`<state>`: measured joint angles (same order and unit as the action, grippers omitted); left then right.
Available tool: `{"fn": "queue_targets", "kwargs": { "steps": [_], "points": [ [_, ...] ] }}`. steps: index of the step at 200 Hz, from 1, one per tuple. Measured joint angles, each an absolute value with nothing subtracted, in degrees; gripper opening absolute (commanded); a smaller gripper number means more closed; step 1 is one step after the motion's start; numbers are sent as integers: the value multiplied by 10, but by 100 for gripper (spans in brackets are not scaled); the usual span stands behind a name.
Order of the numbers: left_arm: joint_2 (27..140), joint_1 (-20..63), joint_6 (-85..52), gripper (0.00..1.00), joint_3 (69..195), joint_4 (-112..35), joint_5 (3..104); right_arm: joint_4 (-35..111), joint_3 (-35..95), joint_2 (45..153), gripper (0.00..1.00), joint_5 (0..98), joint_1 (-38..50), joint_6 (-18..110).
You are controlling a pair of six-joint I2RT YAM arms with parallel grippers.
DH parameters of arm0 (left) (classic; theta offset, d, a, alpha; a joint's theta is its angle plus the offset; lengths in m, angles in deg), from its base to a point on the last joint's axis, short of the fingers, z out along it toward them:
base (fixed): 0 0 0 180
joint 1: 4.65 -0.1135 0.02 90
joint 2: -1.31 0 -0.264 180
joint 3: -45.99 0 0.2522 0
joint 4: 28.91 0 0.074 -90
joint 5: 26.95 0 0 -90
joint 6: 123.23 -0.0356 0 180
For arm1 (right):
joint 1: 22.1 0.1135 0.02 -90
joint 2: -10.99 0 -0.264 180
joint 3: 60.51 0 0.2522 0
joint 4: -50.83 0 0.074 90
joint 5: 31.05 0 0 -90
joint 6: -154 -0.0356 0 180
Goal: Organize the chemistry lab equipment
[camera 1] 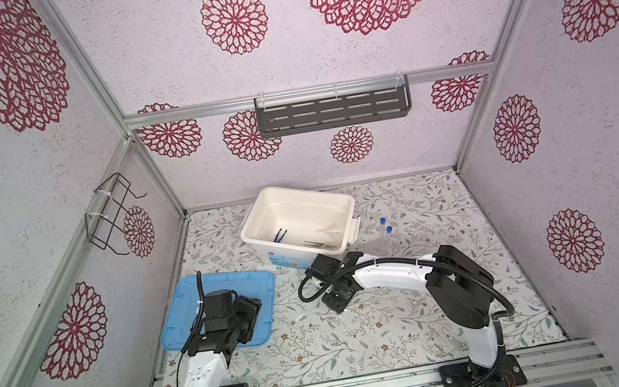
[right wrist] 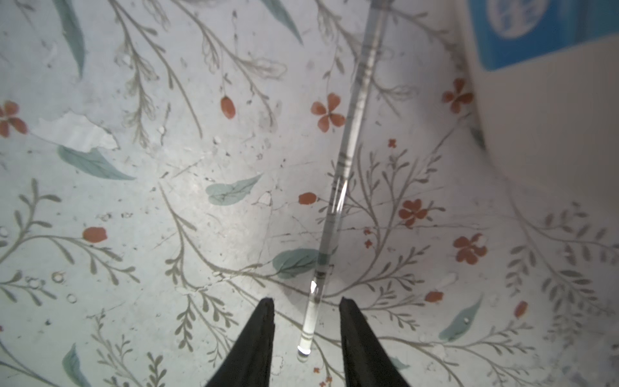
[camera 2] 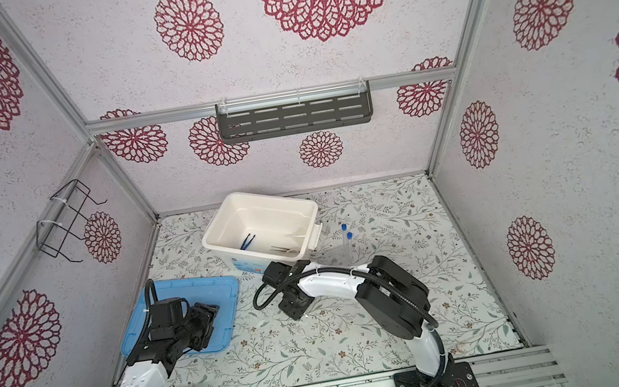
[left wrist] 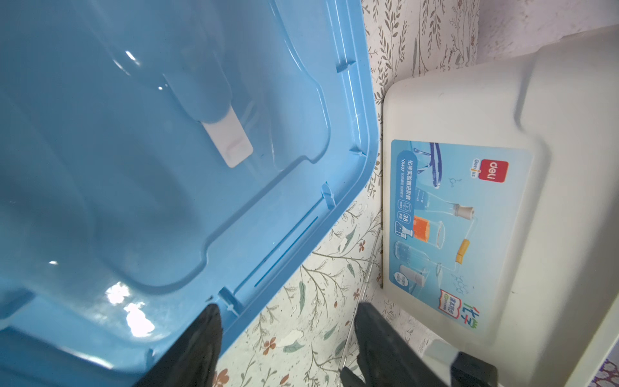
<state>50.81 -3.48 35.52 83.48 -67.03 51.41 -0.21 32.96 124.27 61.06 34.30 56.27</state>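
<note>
A thin clear rod [right wrist: 348, 147] lies flat on the floral table beside the white box [right wrist: 552, 117]. My right gripper [right wrist: 306, 300] is open, with one finger on each side of the rod's near end and neither touching it. My left gripper [left wrist: 288, 308] is open and holds nothing. One of its fingers is over the edge of the blue lid [left wrist: 167, 167], the other over the table near the rod [left wrist: 365, 284]. In both top views, blue tweezers [camera 1: 280, 234] [camera 2: 248, 241] and grey tweezers [camera 1: 317, 242] lie inside the box. Two blue-capped test tubes [camera 1: 385, 231] [camera 2: 348, 239] lie to its right.
The white box [camera 1: 252, 212] stands open at the back middle of the table. The blue lid [camera 1: 230, 287] lies upside down at the front left under my left arm. A dark shelf [camera 1: 333, 113] and a wire rack [camera 1: 113, 213] hang on the walls.
</note>
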Motion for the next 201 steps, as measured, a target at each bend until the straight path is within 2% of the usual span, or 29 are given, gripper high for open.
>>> {"fn": "queue_targets", "kwargs": {
  "steps": [52,112,183,201],
  "points": [
    [499,-35,353,70,835,-663,496,-31,363,1270,11,585,342,578],
    [500,-35,348,71,835,-667,496,-75,400,1287,2,577,360,633],
    [500,-35,336,72,835,-682,498,-27,398,1284,0,570,390,655],
    [500,-35,332,72,835,-684,498,-17,388,1281,13,567,390,654]
  ]
}}
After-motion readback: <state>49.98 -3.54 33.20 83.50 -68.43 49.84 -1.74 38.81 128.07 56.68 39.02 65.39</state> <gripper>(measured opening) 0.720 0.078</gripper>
